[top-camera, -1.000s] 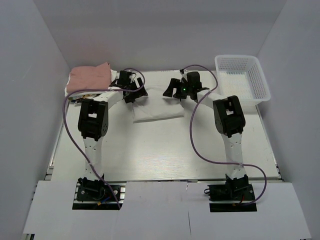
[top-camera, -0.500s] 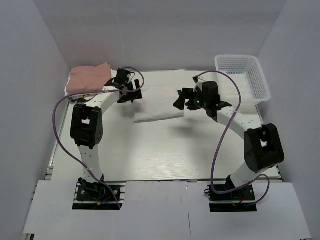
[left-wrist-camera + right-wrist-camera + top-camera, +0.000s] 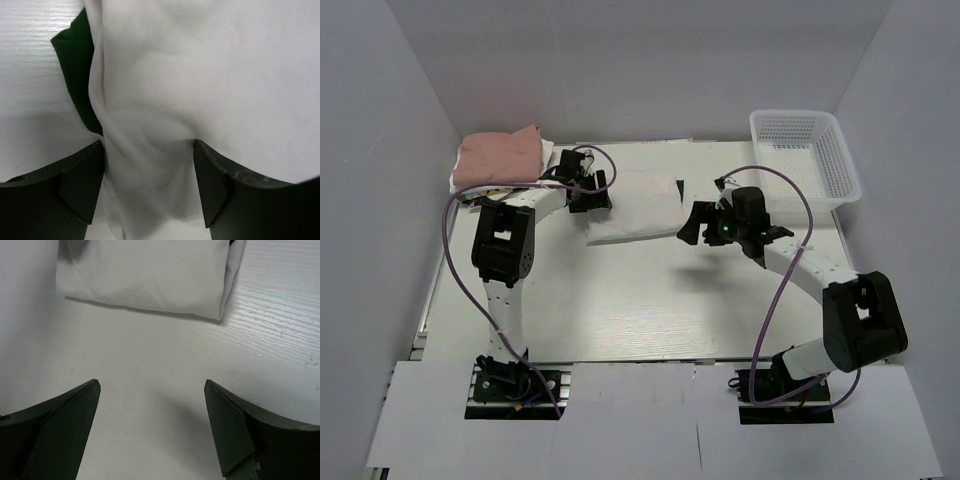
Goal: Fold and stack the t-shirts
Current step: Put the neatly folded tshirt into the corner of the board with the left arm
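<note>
Three places along the far edge of the counter (image 3: 640, 300).
A stack of folded t-shirts (image 3: 500, 155) lies in the far left corner and the basket (image 3: 805, 155) in the far right corner. Between them lies one folded t-shirt (image 3: 638, 205), with the left claw (image 3: 588, 190) astride its left edge and the right claw (image 3: 692, 226) just off its right edge.

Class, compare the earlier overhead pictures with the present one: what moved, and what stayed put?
The right tool drew back from the folded white t-shirt, toward the near right, and hangs open beside it. The left tool stayed at the shirt's left edge, cloth between its fingers. The pink t-shirts and the basket did not move.
</note>
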`<state>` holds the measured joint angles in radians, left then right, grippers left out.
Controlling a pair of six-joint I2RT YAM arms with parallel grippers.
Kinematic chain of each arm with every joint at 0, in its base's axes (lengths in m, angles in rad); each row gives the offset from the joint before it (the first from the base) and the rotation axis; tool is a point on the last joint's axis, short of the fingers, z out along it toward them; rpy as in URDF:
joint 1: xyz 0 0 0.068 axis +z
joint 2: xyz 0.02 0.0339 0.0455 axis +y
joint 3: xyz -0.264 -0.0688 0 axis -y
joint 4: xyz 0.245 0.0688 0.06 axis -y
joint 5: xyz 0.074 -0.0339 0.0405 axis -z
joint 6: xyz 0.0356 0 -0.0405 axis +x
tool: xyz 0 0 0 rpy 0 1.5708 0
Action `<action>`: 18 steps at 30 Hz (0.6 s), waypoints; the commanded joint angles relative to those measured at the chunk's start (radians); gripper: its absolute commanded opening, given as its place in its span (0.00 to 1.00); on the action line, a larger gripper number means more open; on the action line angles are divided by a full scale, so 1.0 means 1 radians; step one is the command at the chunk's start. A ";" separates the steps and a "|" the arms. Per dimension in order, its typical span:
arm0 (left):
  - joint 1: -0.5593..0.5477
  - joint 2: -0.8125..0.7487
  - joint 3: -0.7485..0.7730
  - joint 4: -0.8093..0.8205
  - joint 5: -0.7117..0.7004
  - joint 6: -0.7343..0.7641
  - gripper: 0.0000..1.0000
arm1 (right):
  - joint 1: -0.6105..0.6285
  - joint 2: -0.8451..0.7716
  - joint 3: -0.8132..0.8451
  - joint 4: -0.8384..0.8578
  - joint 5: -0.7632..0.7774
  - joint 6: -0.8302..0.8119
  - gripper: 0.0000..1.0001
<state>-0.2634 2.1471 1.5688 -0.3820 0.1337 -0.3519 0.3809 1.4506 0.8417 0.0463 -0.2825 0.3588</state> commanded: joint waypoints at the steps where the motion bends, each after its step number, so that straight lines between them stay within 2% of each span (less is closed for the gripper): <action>1: -0.008 -0.022 -0.131 0.110 0.104 -0.004 0.78 | -0.005 -0.042 -0.032 0.010 0.037 -0.018 0.90; 2: -0.008 -0.023 -0.148 0.144 0.104 -0.004 0.65 | -0.004 -0.058 -0.042 0.010 0.039 -0.017 0.90; 4: -0.008 -0.033 -0.148 0.144 0.095 -0.004 0.53 | -0.002 -0.073 -0.061 0.029 0.040 -0.009 0.90; 5: -0.008 -0.018 -0.132 0.126 0.095 0.007 0.39 | -0.005 -0.081 -0.073 0.036 0.039 -0.004 0.90; 8: -0.017 0.010 -0.084 0.086 0.029 0.046 0.17 | -0.005 -0.099 -0.096 0.035 0.054 -0.001 0.90; 9: -0.017 0.010 -0.070 0.074 0.009 0.047 0.00 | -0.005 -0.116 -0.108 0.036 0.058 -0.001 0.90; 14: -0.017 0.019 0.046 -0.033 -0.173 0.132 0.00 | -0.008 -0.177 -0.164 0.036 0.150 -0.014 0.90; 18: -0.017 -0.033 0.109 -0.095 -0.363 0.214 0.00 | -0.004 -0.243 -0.217 0.037 0.277 -0.046 0.90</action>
<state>-0.2897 2.1662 1.6230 -0.3969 -0.0277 -0.2295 0.3798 1.2606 0.6495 0.0547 -0.1230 0.3515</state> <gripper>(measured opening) 0.094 0.904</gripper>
